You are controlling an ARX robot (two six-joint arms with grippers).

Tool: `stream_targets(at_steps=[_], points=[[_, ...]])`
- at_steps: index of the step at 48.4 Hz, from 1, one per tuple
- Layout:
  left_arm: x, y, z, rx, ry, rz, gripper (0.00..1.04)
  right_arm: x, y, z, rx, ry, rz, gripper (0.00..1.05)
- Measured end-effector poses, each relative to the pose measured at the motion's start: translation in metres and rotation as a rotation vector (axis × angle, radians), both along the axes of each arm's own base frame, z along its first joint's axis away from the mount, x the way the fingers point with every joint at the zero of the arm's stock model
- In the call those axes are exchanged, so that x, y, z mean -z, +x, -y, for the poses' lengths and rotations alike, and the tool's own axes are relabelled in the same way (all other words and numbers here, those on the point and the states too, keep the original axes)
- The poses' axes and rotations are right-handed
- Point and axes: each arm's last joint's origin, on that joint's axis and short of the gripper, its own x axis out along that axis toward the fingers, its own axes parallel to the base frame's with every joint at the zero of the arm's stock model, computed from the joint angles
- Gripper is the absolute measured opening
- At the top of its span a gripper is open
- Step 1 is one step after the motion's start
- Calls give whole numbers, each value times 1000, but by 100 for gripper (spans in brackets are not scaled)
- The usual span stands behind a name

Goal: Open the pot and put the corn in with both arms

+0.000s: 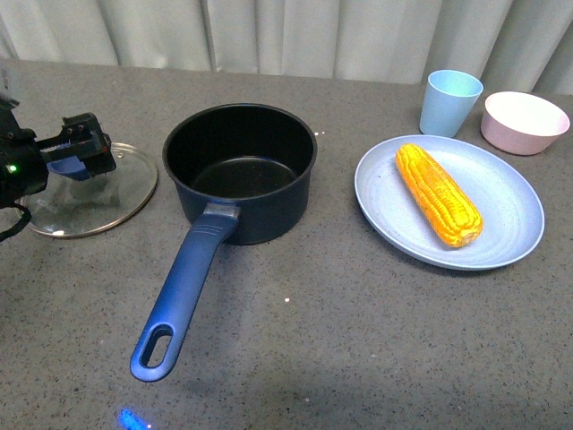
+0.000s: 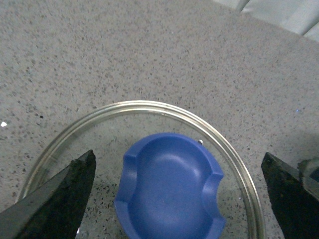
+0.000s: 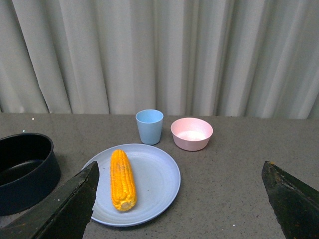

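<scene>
Pot open, centre of bench. Glass lid lies flat to its left. Left fingers spread wide either side of lid's blue knob, not touching it. Corn on pale blue plate, right of pot. Right fingers spread wide, empty, well short of corn.

Our left gripper holds its jaws spread wide, while our right gripper also gapes wide.
</scene>
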Motion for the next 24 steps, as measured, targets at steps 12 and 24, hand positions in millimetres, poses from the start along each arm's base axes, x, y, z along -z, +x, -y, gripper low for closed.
stream_targets(at_steps=[12, 24], points=[[-82, -24, 6, -14, -10, 80, 98, 0, 0, 0, 0, 0, 0, 96], [-144, -76, 51, 97, 15, 163, 98, 0, 0, 0, 0, 0, 0, 96]])
